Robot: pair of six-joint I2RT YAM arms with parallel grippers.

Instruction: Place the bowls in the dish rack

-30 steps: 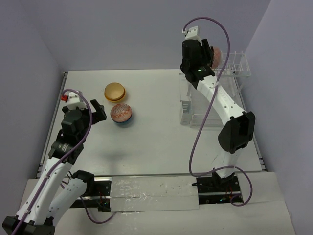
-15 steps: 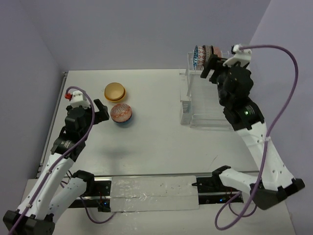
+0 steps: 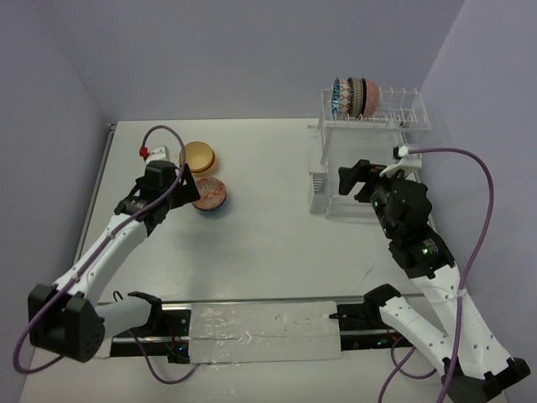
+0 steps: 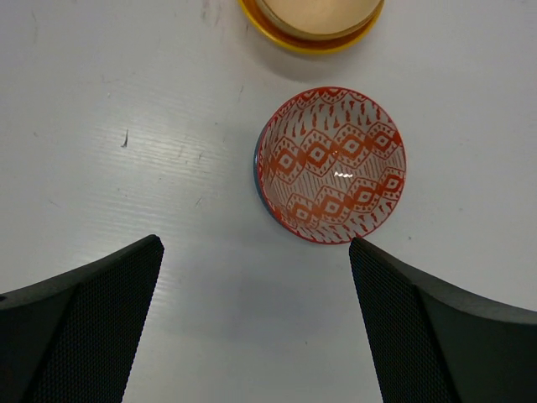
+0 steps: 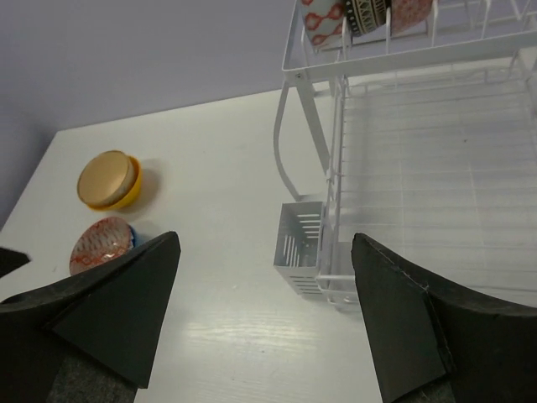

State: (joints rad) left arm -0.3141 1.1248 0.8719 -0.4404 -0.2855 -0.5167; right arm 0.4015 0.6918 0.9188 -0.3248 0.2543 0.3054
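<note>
Three patterned bowls (image 3: pixel 354 97) stand on edge in the raised prong row of the clear dish rack (image 3: pixel 394 168); they also show in the right wrist view (image 5: pixel 361 15). A red-patterned bowl (image 3: pixel 208 195) and an orange-yellow bowl (image 3: pixel 198 157) sit on the table at the left. In the left wrist view the red-patterned bowl (image 4: pixel 331 164) lies just ahead of my open, empty left gripper (image 4: pixel 256 260), with the orange-yellow bowl (image 4: pixel 312 21) beyond it. My right gripper (image 5: pixel 264 252) is open and empty, hovering in front of the rack's small side basket (image 5: pixel 300 245).
The rack's lower tray (image 5: pixel 436 193) holds nothing I can see. Purple walls stand behind and to both sides of the white table (image 3: pixel 268 227). The right arm's cable (image 3: pixel 470 180) loops near the rack.
My right arm has pulled back from the rack's top row and now hovers in front of the rack. My left gripper has moved down toward the red-patterned bowl.
</note>
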